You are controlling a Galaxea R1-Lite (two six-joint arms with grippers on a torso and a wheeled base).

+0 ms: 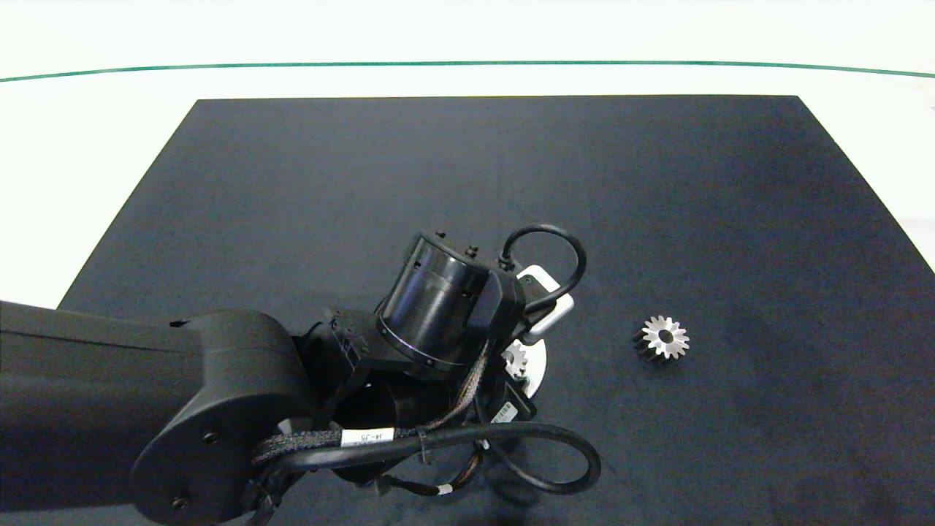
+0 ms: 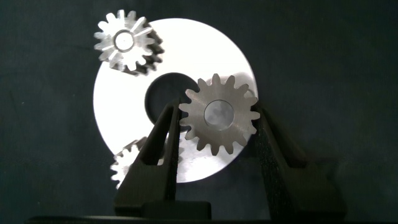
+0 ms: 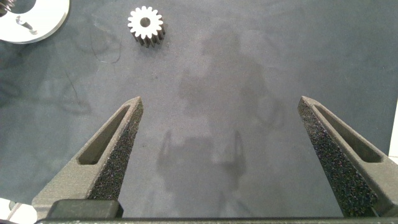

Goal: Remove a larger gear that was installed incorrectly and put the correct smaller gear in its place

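While hanging over the round silver plate (image 2: 124, 106), pinches the larger gear (image 2: 219, 118) with the left gripper (image 2: 216, 111), one dark finger (image 2: 163, 146) against the teeth on each side. Seems to grip firmly, though cannot rule out a hair of slack at the far finger. Sets that gear flat over the plate, just beside the dark central hole (image 2: 166, 93), with a bright round spot showing in its bore. Shows two small gears on the same plate: one (image 2: 126, 42) at the rim on the opposite side of the hole, another (image 2: 127, 168) half hidden behind a finger. From above, covers most of the plate with the left arm's wrist, reaching in across the black mat (image 1: 438, 183).

Finds the smaller gear (image 1: 661, 337) lying alone on the mat, well apart from the plate on the right, flat, bore up, sharp teeth and dark flanks plain to see. Holds the right gripper (image 3: 219, 99) spread wide and empty above bare mat, with the smaller gear some way beyond its fingertips.
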